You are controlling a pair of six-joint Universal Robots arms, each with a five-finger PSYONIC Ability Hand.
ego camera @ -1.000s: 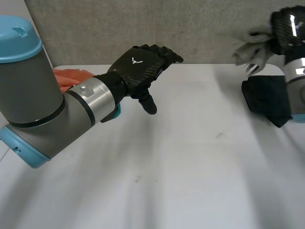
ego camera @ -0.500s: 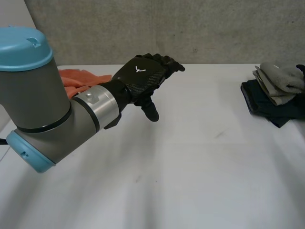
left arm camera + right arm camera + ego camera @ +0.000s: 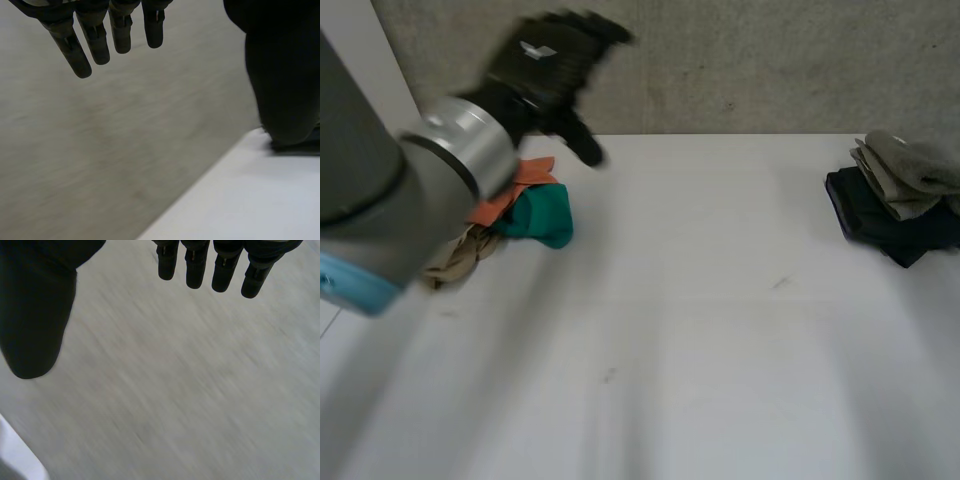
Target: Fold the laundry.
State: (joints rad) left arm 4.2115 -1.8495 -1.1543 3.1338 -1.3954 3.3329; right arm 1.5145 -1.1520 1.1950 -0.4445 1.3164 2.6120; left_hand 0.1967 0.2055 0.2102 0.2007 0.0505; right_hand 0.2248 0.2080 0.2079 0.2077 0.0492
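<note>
Three cloths in a loose pile at the far left of the white tabletop [image 3: 720, 360], partly hidden behind the grey left arm [image 3: 380, 200]: an orange cloth [image 3: 505, 195], a teal cloth [image 3: 542, 215] bunched against its near side and touching it, and a beige cloth [image 3: 460, 255] nearest the arm and cut off by it. All three crumpled, not folded; impossible to tell how far each runs under the arm. Hard to trace in outline in the head view, the left hand [image 3: 545, 62], up in the air beyond the pile against the grey wall [image 3: 770, 60], touching no cloth. Clearer in its own wrist view: fingers [image 3: 95, 45] straight and slightly apart, thumb well off to the side, nothing between them. Cut off at the edge of its wrist view, the right hand [image 3: 35, 310], likewise spread, fingers straight, thumb wide, holding nothing. Two folded pieces at the far right of the tabletop, well apart from the pile: a grey cloth [image 3: 910, 170] stacked on a dark navy cloth [image 3: 885, 225], both running past the edge of the head view. Five cloths in all, two hands.
</note>
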